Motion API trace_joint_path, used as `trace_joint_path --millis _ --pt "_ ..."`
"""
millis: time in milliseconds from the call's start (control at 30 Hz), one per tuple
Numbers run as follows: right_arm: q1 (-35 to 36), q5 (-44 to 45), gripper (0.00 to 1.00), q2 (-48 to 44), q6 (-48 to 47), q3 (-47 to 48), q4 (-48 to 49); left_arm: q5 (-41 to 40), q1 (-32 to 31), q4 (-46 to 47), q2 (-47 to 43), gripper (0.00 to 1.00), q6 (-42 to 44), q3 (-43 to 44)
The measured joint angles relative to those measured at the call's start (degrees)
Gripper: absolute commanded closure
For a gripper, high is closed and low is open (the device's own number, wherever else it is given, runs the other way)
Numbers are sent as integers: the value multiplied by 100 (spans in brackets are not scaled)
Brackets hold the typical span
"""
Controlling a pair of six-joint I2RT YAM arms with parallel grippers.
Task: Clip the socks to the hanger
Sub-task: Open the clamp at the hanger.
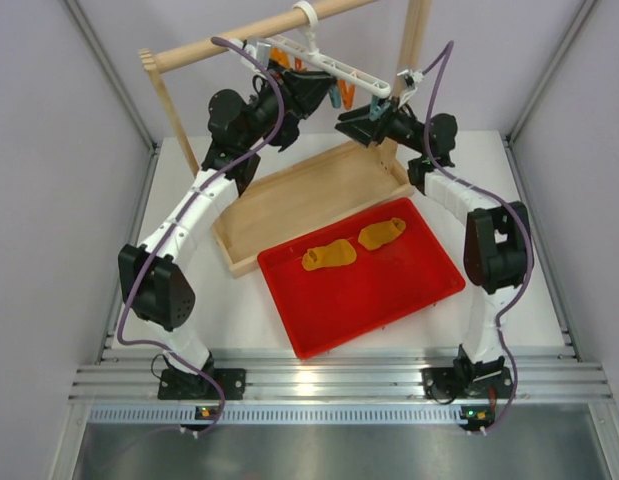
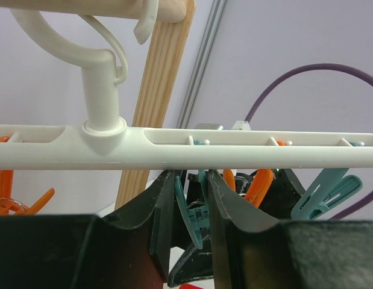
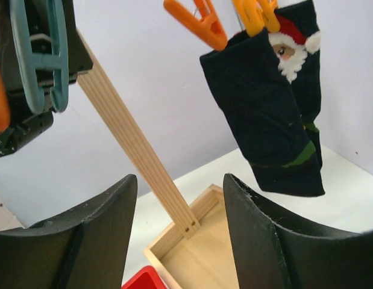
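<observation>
Watching the left hand [image 2: 191, 183] first: its fingers are pressed close on either side of a teal clip [image 2: 189, 214], just under the hanger [image 2: 246, 150] bar. The right hand [image 3: 180, 183] is spread and empty, with a pegged black sock [image 3: 264, 120] hanging above and to one side of it. Two more socks [image 1: 330, 257] lie in the red tray [image 1: 409, 290], well below either hand.

Risks, as I read them:
- You squeeze the clip with nothing to feed it.
- The hanger sits on its hook only, so a sideways push from the left hand swings it along the wooden rail [image 1: 219, 45].
- The purple cable [image 2: 313, 67] beyond the bar snags.

Worktop [image 1: 239, 320] is white and smooth. Pale walls stand close on three sides, so you have little elbow room.
</observation>
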Motion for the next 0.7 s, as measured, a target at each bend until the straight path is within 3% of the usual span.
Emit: trace_joint_path --millis 233,700 --pt "-90 -136 37 205 466 588 321 203 70 223 -17 100 -31 -116" --pt "22 -234 38 203 656 837 638 243 103 212 -17 100 -61 -111"
